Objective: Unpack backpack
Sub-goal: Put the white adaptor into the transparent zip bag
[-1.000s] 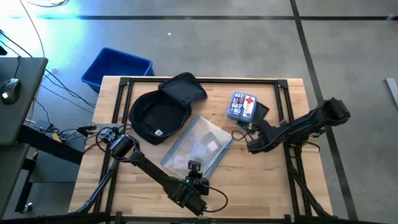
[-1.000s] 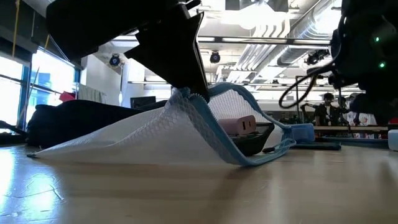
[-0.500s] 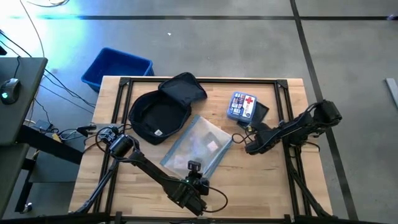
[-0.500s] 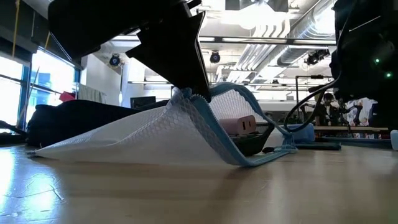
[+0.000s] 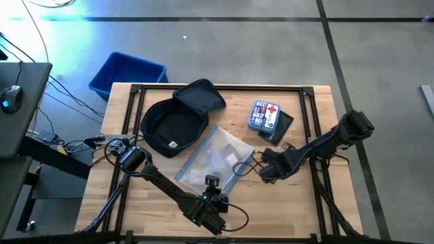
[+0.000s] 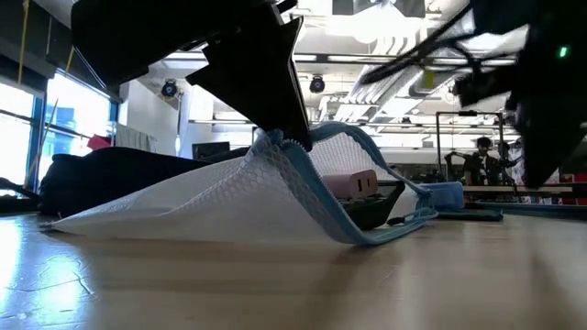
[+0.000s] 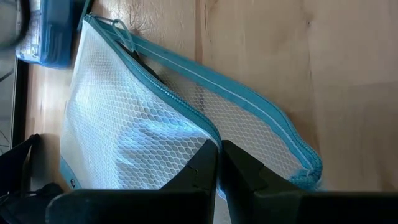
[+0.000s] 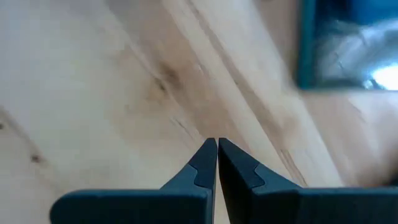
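Note:
The dark navy backpack lies open on the far left part of the table, with its lid flipped toward the far edge. Beside it lies a white mesh pouch with blue trim, its zip open; a pink item and a dark item show inside. My left gripper is shut on the pouch's near edge. My right gripper is shut and hovers over bare wood just right of the pouch, touching nothing. In the right wrist view its closed fingertips point down at the tabletop. My left gripper pinches the pouch's upper mesh wall beside the open zip between its two fingers, coming from above and from the near side. That edge is raised into a peak. The rest of the pouch slopes down, and its far part rests on the table.
A blue first-aid kit with a red cross lies on a dark flat item at the far right. A blue plastic bin stands on the floor past the table's far left corner. Bare wood fills the near right.
My right gripper has moved from beside the first-aid kit toward the table's near and left side, ending close to the pouch's right edge. Its fingers stay shut. The left gripper and the pouch have kept still.

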`<action>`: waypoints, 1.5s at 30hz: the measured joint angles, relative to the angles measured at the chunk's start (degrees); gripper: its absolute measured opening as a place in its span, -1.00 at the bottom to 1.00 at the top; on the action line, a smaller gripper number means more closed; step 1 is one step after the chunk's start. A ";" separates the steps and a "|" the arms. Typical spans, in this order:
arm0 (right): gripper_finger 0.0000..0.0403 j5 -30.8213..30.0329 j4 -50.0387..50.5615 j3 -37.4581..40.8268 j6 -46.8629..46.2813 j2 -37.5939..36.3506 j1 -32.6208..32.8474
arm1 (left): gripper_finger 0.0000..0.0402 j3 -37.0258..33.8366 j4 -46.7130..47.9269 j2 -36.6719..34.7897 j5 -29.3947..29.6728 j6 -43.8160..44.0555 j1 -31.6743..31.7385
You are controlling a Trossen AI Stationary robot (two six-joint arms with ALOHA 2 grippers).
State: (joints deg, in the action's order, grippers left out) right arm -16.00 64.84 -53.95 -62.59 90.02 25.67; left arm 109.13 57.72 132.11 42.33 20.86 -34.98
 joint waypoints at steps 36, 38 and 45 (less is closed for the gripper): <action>-1.00 5.98 9.39 1.44 -9.44 10.45 0.70 | -1.00 0.01 -2.51 0.00 -0.04 -3.06 0.52; -1.00 6.58 15.23 1.28 -11.93 10.45 -0.21 | -1.00 0.02 -2.54 0.00 -0.07 -2.95 0.52; -1.00 9.07 15.79 6.70 -12.63 10.43 -4.32 | -1.00 0.02 -2.79 0.00 -0.15 -2.66 0.46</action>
State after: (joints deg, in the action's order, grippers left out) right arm -6.94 80.62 -47.25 -75.23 100.44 21.36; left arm 109.14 54.93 132.11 42.17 18.21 -34.52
